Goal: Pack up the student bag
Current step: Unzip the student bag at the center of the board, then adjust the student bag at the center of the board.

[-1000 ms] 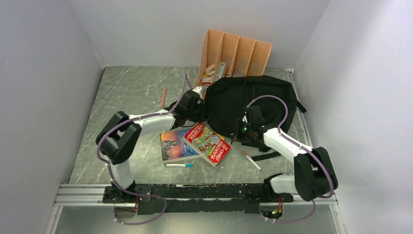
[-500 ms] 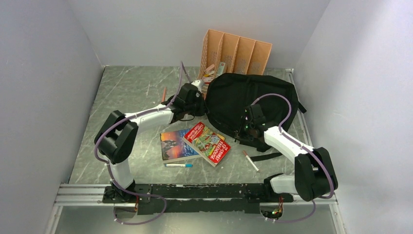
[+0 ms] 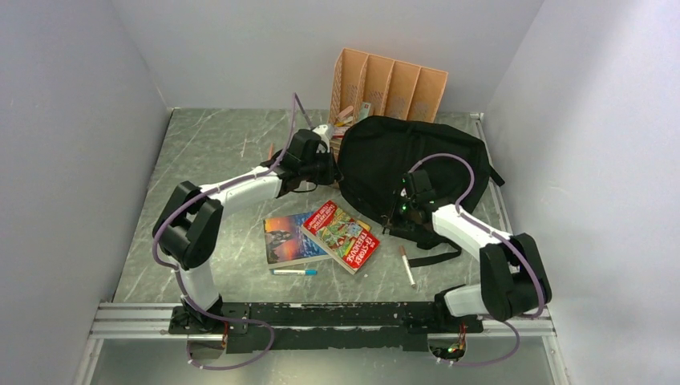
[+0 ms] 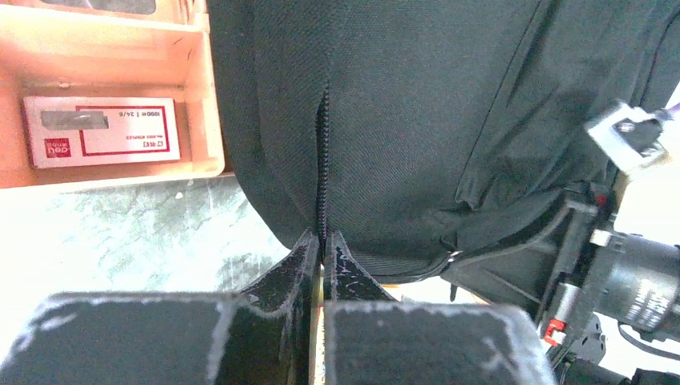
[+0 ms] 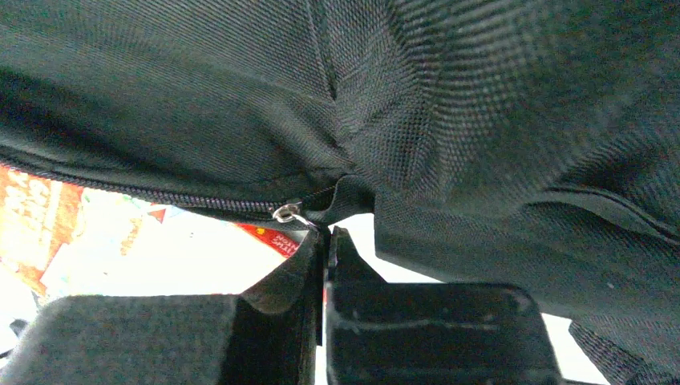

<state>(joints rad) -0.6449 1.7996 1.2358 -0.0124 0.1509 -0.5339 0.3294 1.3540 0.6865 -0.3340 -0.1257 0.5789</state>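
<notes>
Orange organizer [image 3: 390,82] just behind student bag [image 3: 375,160]

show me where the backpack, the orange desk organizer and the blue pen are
backpack [image 3: 377,156], top external view, bare black fabric on its upper panel
orange desk organizer [image 3: 405,84], top external view, one of its upright dividers
blue pen [image 3: 294,272], top external view, middle of its barrel

The top camera looks down from above the near edge over the whole grey marble surface [image 3: 216,152]. Both wrist cameras face the large black fabric backpack [image 4: 417,112] very closely; all views share it.
</notes>
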